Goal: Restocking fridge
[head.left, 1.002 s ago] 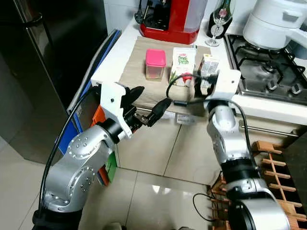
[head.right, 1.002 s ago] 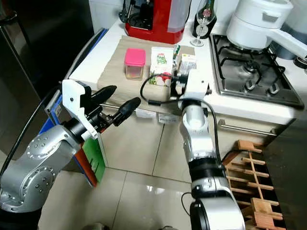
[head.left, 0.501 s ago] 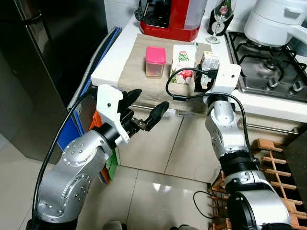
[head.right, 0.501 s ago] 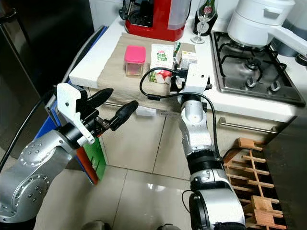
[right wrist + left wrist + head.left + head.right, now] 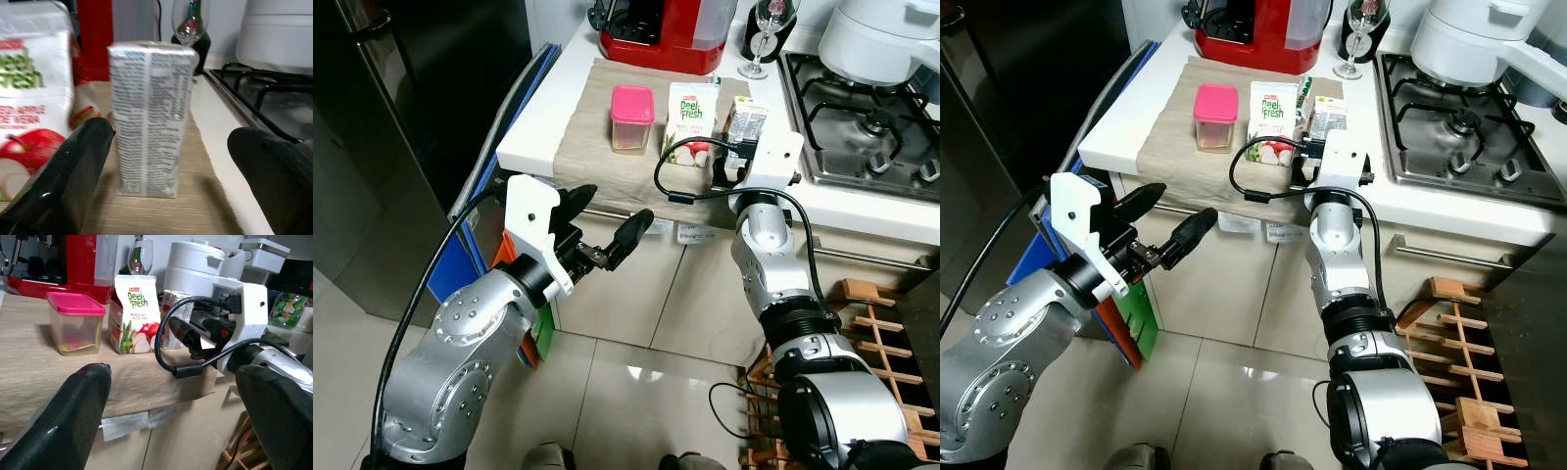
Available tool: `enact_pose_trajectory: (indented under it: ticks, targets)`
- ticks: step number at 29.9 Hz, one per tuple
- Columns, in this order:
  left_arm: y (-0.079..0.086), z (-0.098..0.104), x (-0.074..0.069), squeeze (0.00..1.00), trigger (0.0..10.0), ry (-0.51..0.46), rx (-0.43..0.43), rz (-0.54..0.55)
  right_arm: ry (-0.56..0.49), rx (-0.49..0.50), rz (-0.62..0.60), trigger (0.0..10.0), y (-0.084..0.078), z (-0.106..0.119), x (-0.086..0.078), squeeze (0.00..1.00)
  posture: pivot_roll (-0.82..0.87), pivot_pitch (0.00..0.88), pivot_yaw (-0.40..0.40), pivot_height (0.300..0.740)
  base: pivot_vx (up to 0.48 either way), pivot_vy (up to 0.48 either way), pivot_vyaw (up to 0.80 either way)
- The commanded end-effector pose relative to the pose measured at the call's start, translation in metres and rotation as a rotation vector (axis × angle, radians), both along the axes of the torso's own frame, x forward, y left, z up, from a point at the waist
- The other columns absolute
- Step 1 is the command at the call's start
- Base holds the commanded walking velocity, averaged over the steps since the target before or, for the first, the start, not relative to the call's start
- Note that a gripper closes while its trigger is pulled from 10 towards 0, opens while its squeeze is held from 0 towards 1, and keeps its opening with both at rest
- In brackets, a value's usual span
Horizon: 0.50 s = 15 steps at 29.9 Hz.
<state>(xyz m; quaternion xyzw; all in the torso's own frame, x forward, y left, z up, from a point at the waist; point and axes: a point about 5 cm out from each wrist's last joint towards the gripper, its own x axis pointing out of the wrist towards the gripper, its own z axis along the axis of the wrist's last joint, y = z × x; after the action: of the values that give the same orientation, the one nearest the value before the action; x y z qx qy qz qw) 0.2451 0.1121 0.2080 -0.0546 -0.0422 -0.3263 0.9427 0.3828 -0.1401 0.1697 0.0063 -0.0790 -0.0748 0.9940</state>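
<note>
On the tabletop (image 5: 548, 108), upon a beige mat (image 5: 597, 157), three things are waiting to be restocked: a container with a pink lid (image 5: 631, 118), an apple juice carton (image 5: 690, 123) and a smaller silver carton (image 5: 149, 117) standing upright just beside it. I am bringing the right claw (image 5: 168, 161) toward the small carton. In the right wrist view its two black fingers are standing wide apart, one on each side of the carton, and they are not touching it; the claw is holding nothing. The left claw (image 5: 607, 220) is hovering in front of the cabinet, higher than the edge of the tabletop, also wide open and empty. The dark fridge (image 5: 401, 127) is standing at the left, and its door seems closed, as far as I can tell.

I judge that the step in hand is the approach for the first pick. The next move is asking me to push the right claw a little more forward until the fingers are passing the carton's sides, then to close them gently, because such a light carton can tip over or be crushed.
</note>
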Motion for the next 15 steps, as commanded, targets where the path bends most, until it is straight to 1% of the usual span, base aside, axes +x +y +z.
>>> enact_pose_trajectory:
  ticks: [1,6,9,10,11,12,13,15]
  targets:
    - [0.000,0.002,-0.003,0.00,10.0,0.000,-0.005,-0.004,-0.035,-0.005,-0.020,10.0,-0.005,0.010,0.003,0.00,0.15,0.118,-0.027,0.740,0.000,0.000,0.00]
    - [0.001,0.002,-0.005,0.00,10.0,0.006,-0.004,-0.001,-0.033,-0.002,-0.032,10.0,-0.006,0.014,0.008,0.00,0.16,0.126,-0.025,0.740,0.000,0.000,0.00]
    - [0.002,0.002,-0.005,0.00,10.0,0.010,-0.002,0.002,-0.021,0.007,-0.025,10.0,-0.003,0.015,0.012,0.00,0.16,0.130,-0.026,0.740,0.000,0.000,0.00]
    - [0.003,0.002,-0.005,0.00,10.0,0.011,-0.001,0.003,-0.019,0.011,-0.019,5.2,-0.001,0.015,0.012,0.00,0.16,0.131,-0.027,0.740,0.000,0.000,0.00]
    - [0.003,0.002,-0.005,0.00,10.0,0.011,-0.001,0.004,-0.016,0.014,-0.016,0.7,-0.001,0.015,0.013,0.00,0.16,0.133,-0.028,0.740,0.000,0.000,0.00]
    - [0.003,0.002,-0.005,0.00,10.0,0.011,-0.001,0.004,-0.016,0.014,-0.016,0.7,-0.001,0.015,0.013,0.00,0.16,0.133,-0.028,0.740,0.000,0.000,0.00]
    - [0.002,0.002,-0.005,0.00,10.0,0.012,0.000,0.005,-0.007,0.021,-0.010,0.0,0.001,0.014,0.014,0.00,0.17,0.135,-0.029,0.740,0.000,0.000,0.00]
    - [0.002,0.002,-0.005,0.00,10.0,0.013,0.000,0.005,-0.004,0.023,-0.009,0.0,0.001,0.013,0.014,0.00,0.17,0.135,-0.029,0.740,0.000,0.000,0.00]
